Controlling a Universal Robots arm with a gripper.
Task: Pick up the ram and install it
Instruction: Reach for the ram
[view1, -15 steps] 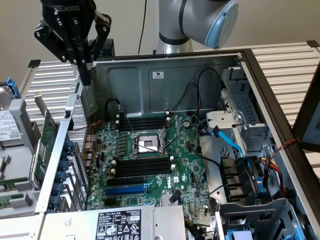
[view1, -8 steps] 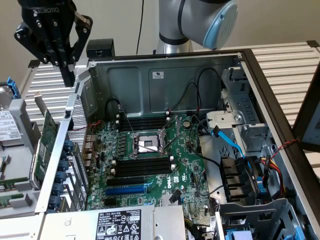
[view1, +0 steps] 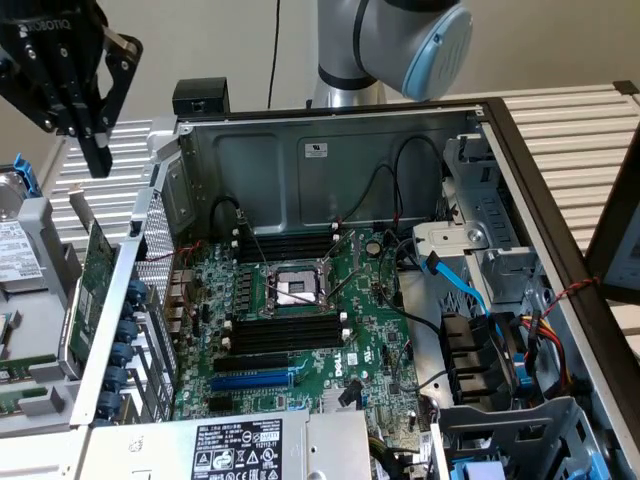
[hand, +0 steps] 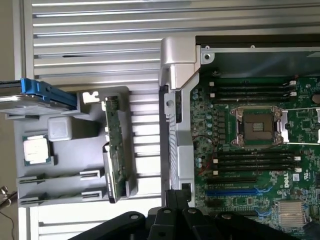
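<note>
Gripper (view1: 97, 160): fingers together, empty, raised above grey holder tray (view1: 45, 255); ram (view1: 18, 366): seated in tray, beside open computer case (view1: 330, 120).

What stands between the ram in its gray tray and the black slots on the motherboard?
The upright green card at the tray's edge and the case's metal wall both stand between the ram and the black slots. The slots themselves look empty and uncovered.

arm (view1: 345, 45): silver, light-blue joint cap (view1: 440, 50) | tool (view1: 97, 155): black (white lettering)
</note>
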